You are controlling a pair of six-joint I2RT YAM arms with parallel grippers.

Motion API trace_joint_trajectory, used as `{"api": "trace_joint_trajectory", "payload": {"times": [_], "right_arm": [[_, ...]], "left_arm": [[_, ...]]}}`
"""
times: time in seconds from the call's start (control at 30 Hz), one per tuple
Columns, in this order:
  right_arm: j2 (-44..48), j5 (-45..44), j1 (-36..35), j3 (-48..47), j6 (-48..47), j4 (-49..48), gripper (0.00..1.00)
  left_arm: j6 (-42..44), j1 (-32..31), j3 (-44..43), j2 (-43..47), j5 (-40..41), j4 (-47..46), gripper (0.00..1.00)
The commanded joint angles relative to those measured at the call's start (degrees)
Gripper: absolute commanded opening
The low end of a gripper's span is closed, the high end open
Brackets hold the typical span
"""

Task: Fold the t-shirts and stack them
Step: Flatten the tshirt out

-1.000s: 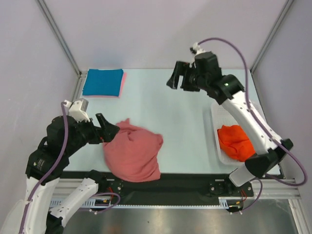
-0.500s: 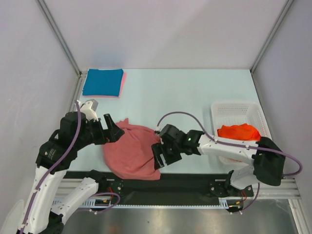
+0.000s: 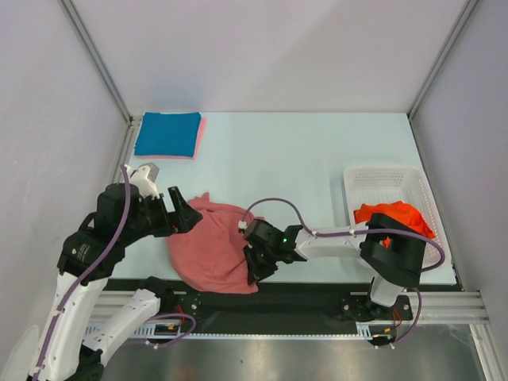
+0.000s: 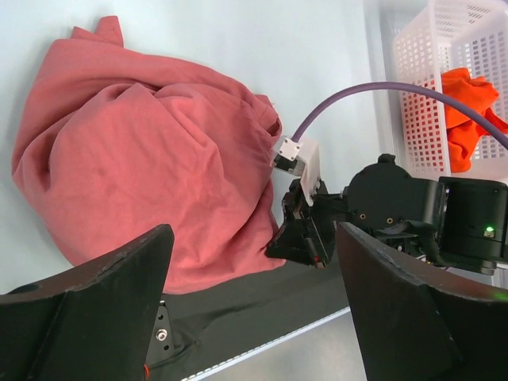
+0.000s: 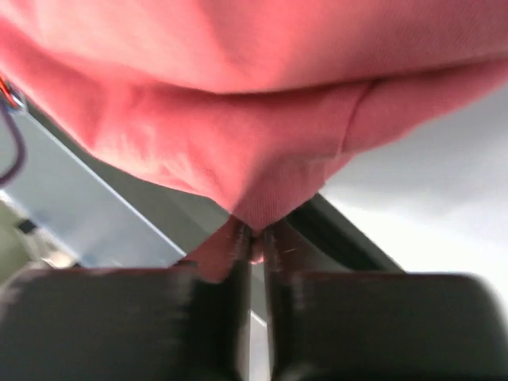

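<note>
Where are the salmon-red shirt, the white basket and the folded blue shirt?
salmon-red shirt (image 3: 210, 248), top view, middle of the crumpled cloth.
white basket (image 3: 382, 181), top view, bare lattice by its far wall.
folded blue shirt (image 3: 167, 133), top view, centre of its top face.

T-shirt (image 3: 210, 250) matt cloth; basket (image 3: 382, 171) seemingly plastic

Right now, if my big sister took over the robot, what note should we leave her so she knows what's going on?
Left gripper: open, hovering at the left edge of the salmon-red shirt, holding nothing.
Right gripper: shut on a corner on that shirt's right side.
Things: salmon-red shirt crumpled near left; teal-blue shirt folded at the far left corner, on a light pink shirt; orange-red shirt bunched in the white basket, right side.
Done: two shirts folded and stacked.
Left: spread, fold and stack the salmon-red one, then the orange-red.
</note>
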State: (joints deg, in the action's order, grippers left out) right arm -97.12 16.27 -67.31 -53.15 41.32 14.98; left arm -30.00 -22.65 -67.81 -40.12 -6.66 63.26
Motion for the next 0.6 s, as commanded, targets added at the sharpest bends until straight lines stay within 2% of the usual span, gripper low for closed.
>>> {"api": "trace_joint_trajectory", "payload": {"times": [0.0, 0.07, 0.17, 0.2, 0.27, 0.33, 0.4, 0.43, 0.57], "right_arm": [[3.24, -1.59, -0.19, -5.20, -0.18, -0.94, 0.00], [6.84, -2.21, 0.77, -7.14, -0.89, 4.14, 0.00], [18.86, -3.53, 3.40, -12.41, -0.10, 11.43, 0.00], [24.21, -3.27, 6.63, -13.64, 0.60, 13.30, 0.00], [29.34, -1.69, 10.77, -17.93, 1.66, 18.99, 0.00], [33.99, 3.13, 17.80, -21.19, 1.22, 22.61, 0.00], [35.77, 8.39, 22.37, -26.99, -0.62, 28.15, 0.00], [36.73, 9.82, 26.83, -29.10, -1.24, 30.87, 0.00], [35.44, 15.53, 32.85, -41.13, -5.18, 35.28, 0.00]], "left_arm": [[-0.15, -0.28, -1.53, 0.13, 0.67, 0.45, 0.89], [0.20, -0.28, -2.50, 0.04, 1.29, 0.63, 0.89], [0.73, -0.28, -4.26, -0.49, 2.26, 0.55, 0.89], [0.73, -0.28, -4.78, -0.57, 2.43, 0.46, 0.89], [0.99, -0.28, -5.58, -0.75, 2.52, -0.33, 0.89], [0.91, -0.28, -6.19, -0.93, 2.52, -1.03, 0.89], [0.73, -0.28, -6.54, -1.28, 1.91, -1.65, 0.89], [0.82, -0.28, -6.72, -1.45, 1.82, -2.00, 0.89], [1.08, -0.28, -7.25, -2.24, 1.65, -2.53, 0.89]]}}
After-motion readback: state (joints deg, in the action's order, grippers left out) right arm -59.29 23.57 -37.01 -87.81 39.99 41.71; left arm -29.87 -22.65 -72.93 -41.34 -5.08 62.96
